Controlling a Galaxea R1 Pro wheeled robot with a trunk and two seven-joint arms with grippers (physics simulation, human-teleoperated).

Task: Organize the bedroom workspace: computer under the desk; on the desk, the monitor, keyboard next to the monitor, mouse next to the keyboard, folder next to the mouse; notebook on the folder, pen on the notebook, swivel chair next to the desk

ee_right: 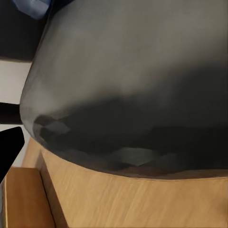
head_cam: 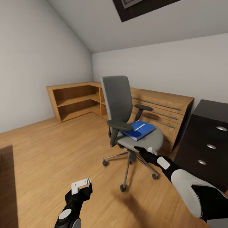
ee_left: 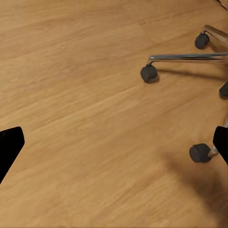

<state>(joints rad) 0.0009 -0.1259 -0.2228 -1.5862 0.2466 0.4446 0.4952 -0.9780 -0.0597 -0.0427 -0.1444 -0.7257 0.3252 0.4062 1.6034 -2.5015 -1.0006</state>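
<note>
swivel chair (head_cam: 126, 126), soft grey seat, shiny legs | blue folder (head_cam: 138, 129) and pen (head_cam: 139, 127) on it | wood shelves (head_cam: 76, 99) behind | left end effector (head_cam: 81, 186) spread wide | right end effector (head_cam: 151, 150) by seat, can't tell

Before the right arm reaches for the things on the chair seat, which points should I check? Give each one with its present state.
1. Blue folder lies on the swivel chair seat: ok.
2. Pen rests on top of the stack: ok.
3. Right gripper near the seat's front edge: ok.
4. Right gripper open: cannot tell.
5. Left gripper away from the chair, over the floor: ok.
6. Notebook separate from the folder: cannot tell.
</note>
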